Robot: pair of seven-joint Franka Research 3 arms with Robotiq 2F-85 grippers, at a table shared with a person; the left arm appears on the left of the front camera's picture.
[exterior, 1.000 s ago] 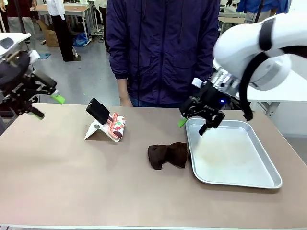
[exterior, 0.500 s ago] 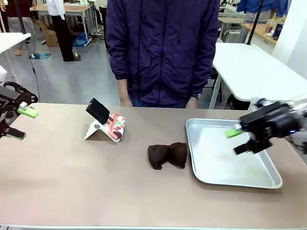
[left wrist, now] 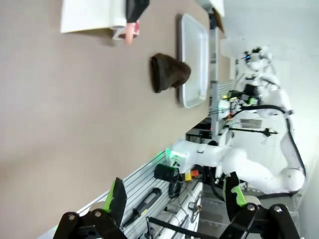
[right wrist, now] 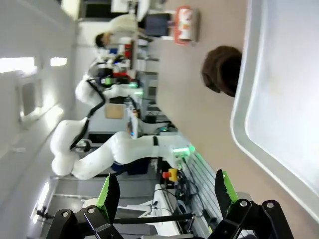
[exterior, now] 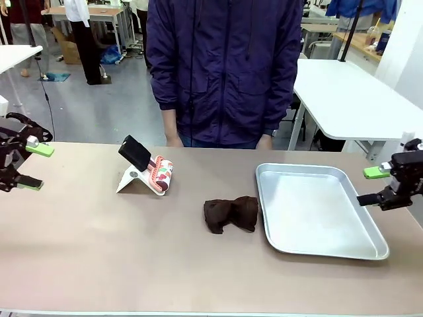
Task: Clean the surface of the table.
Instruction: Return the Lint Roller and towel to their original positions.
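We're looking across the table (exterior: 99, 257), its brownish-tan top filling the lower two thirds of the front view, and nothing on it looks cleared yet. At the left edge of the frame our left gripper (exterior: 31, 166) hangs with its jaws spread wide and nothing between the green pads; over at the right edge our right gripper (exterior: 375, 186) is just as wide open and just as empty, hovering beside the silver tray (exterior: 330, 247). That tray sits bare at centre right. Just to its left, near the middle of the frame, a crumpled dark brown cloth (exterior: 230, 214) lies on the tabletop, close to the tray's rim. Up and to the left, a lint roller with a black handle and a small patterned roll leans on a white stand (exterior: 135, 165). A person in a dark purple jacket (exterior: 225, 66) stands at the far side, top centre. Our reading: the job is at its very start, with the cloth untouched, no wiping under way and the whole surface left to do.
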